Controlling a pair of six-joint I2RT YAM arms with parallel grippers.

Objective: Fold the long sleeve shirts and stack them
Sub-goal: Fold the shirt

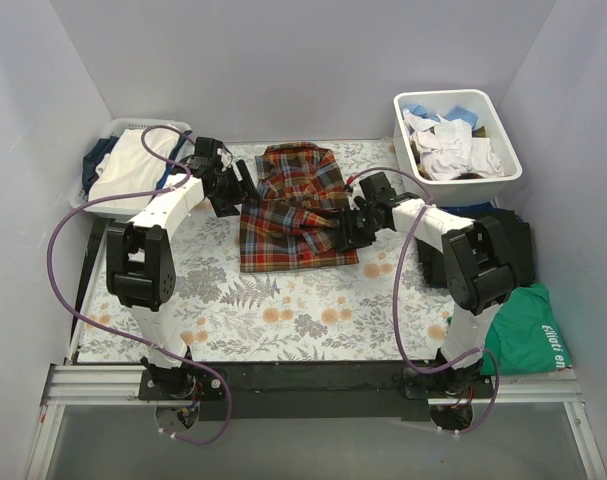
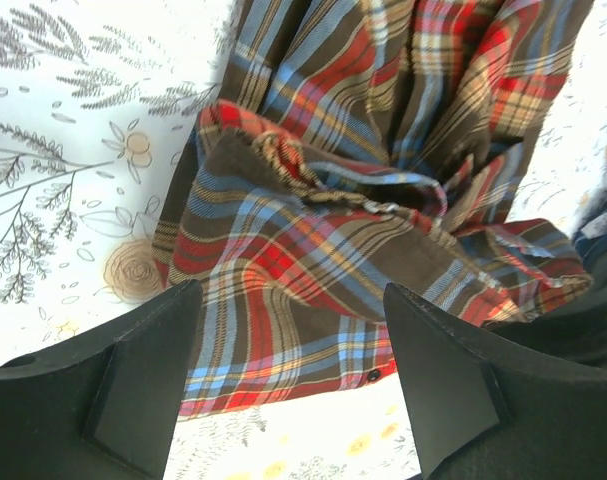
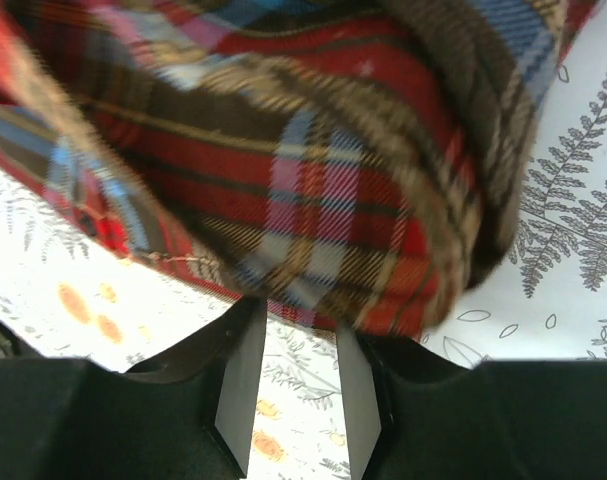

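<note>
Where the floral-print tabletop (image 1: 283, 310) reaches toward the back wall, the large collared flannel shirt in red, brown, blue and yellow plaid (image 1: 293, 215) lies rumpled and partly folded across its middle. Plain black folded garments (image 1: 518, 240) sit off the tabletop's right side, with a white plastic bin (image 1: 453, 97) of white and blue laundry behind them. The left hand (image 2: 291, 290) hangs at the shirt's left edge, fingers spread wide and holding nothing — plaid cloth shows between them. The right hand (image 3: 298, 325) is at the shirt's right edge, fingers a narrow gap apart against a bulging fold — whether they pinch it I cannot tell.
</note>
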